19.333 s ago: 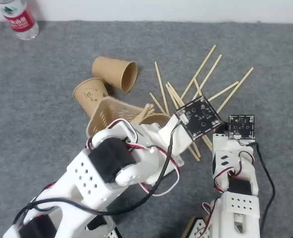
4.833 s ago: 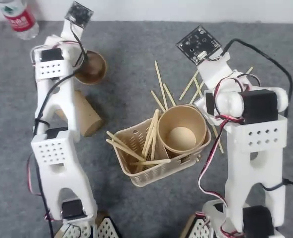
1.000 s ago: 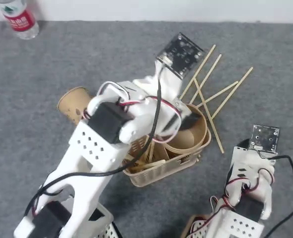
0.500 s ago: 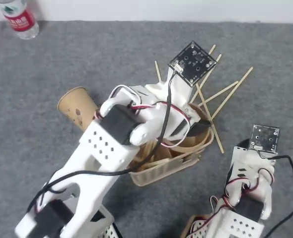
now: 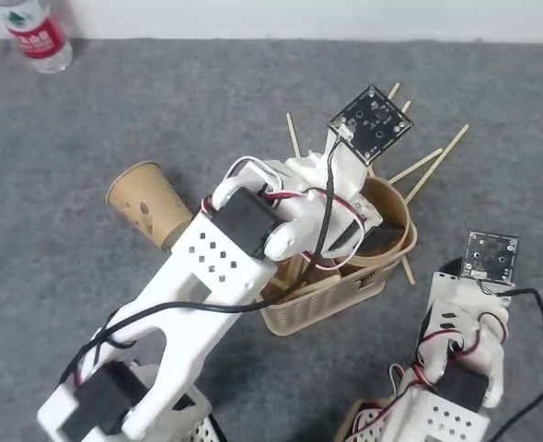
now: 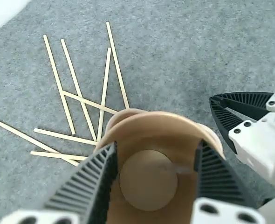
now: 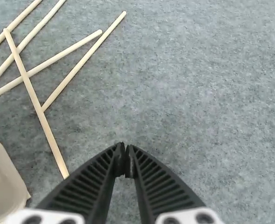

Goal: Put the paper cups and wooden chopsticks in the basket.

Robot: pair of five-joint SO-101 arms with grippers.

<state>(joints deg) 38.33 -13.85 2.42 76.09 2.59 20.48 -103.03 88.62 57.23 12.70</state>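
Paper cup (image 5: 393, 204) upright in basket (image 5: 319, 309)

- The robot's right black ribbed tool (image 7: 125, 163) hangs low over a grey felt-like tabletop (image 7: 198, 84), its two fingers pressed together at the tips.
- Pale wooden chopsticks (image 7: 35, 100) lie scattered on the felt beyond it, one long stick crossing over two others.
- A pale beige corner (image 7: 1, 186) shows at the frame's edge, near that stick's closest end.
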